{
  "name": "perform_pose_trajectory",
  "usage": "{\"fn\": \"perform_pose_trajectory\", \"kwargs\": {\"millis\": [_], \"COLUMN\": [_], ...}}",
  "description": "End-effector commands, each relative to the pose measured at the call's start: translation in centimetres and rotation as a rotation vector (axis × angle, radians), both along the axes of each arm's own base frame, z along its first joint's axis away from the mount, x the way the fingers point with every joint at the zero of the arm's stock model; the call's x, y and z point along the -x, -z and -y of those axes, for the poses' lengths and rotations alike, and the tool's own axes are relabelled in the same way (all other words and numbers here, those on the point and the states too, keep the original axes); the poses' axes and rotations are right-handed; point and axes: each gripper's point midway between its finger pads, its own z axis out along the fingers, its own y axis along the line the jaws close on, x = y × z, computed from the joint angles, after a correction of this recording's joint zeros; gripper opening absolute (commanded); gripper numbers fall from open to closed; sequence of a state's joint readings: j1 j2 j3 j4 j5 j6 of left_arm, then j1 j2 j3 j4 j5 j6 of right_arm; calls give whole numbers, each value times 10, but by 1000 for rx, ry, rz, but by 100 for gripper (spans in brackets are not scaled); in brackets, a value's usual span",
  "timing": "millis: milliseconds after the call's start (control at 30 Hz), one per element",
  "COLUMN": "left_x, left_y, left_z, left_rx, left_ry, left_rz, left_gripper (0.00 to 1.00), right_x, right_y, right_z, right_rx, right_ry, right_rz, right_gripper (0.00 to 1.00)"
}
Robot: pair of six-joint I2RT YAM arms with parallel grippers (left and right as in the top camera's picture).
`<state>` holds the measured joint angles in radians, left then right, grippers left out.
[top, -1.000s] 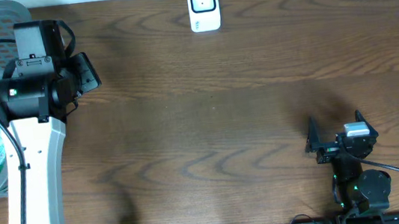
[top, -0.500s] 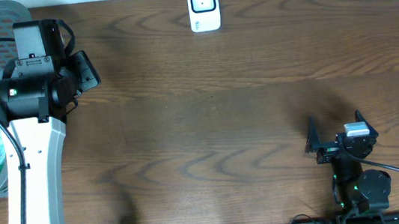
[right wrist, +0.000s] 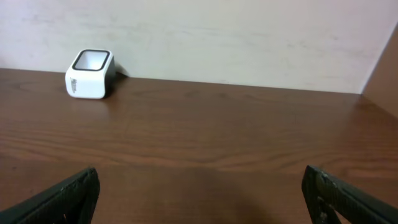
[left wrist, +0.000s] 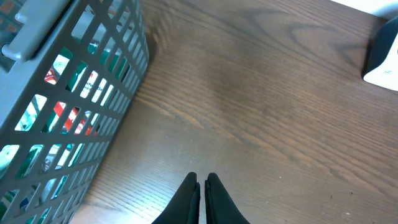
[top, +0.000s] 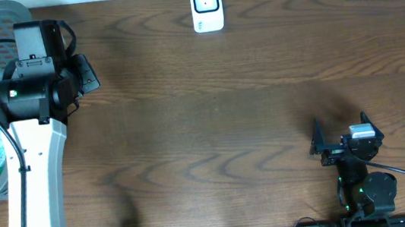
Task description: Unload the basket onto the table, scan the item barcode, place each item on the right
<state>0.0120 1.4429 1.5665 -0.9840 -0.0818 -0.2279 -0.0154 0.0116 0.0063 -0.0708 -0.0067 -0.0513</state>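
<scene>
Task status: not started, as I judge it. No item is held and none is on the desk point(top: 225, 111). The items point(left wrist: 68, 106) lie inside the basket point(left wrist: 93, 37). In the overhead view they show at the left edge of the frame, and I cannot tell which one is to be scanned. The scanner point(top: 206, 6) stands at the top centre of that frame with bare wood in front of it. Remaining steps:

1. Pick an item from the basket.
2. Carry it to the scanner.
3. Present its barcode to the scanner face.

Left arm point(top: 30, 148): extended up the left side of the overhead frame, wrist at the upper left, just beside the basket. The left pincer point(left wrist: 200, 186) has its fingers pressed together with nothing between them. It points down at bare desk next to the basket wall, outside the basket. I would need to spread it before reaching in.

Right arm point(top: 372, 190): folded at the lower right of the overhead frame, well apart from scanner and basket. The right pincer point(right wrist: 202, 190) is spread wide and empty, facing across the desk toward the scanner.
</scene>
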Motion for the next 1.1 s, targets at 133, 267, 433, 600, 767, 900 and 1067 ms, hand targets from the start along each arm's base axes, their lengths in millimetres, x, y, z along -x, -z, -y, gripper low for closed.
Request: {"fn": "perform_pose_trajectory", "kwargs": {"millis": [133,267,433,600,767,900,1067], "left_x": [-2,-2,-2,-3,-3,-3,-2], "left_y": [-5,-5,-5,-5,-5,-5,-5], "left_z": [-3,-3,-3,-3,-3,-3,-3], "left_rx": [-13,-13,-13,-13,-13,-13,-13], "left_ry": [-3,-3,-3,-3,-3,-3,-3], "left_rz": [9,9,9,10,10,9,10], "left_gripper": [8,9,25,30,30,29,22], "right_x": [0,0,0,0,0,0,0], "right_y": [0,0,0,0,0,0,0], "right_z": [0,0,0,0,0,0,0], "right_rx": [-1,-1,-1,-1,-1,-1,-1], "right_ry": [2,2,2,2,2,2,2], "right_rz": [0,1,0,1,0,1,1], "right_gripper": [99,99,99,100,99,99,99]}}
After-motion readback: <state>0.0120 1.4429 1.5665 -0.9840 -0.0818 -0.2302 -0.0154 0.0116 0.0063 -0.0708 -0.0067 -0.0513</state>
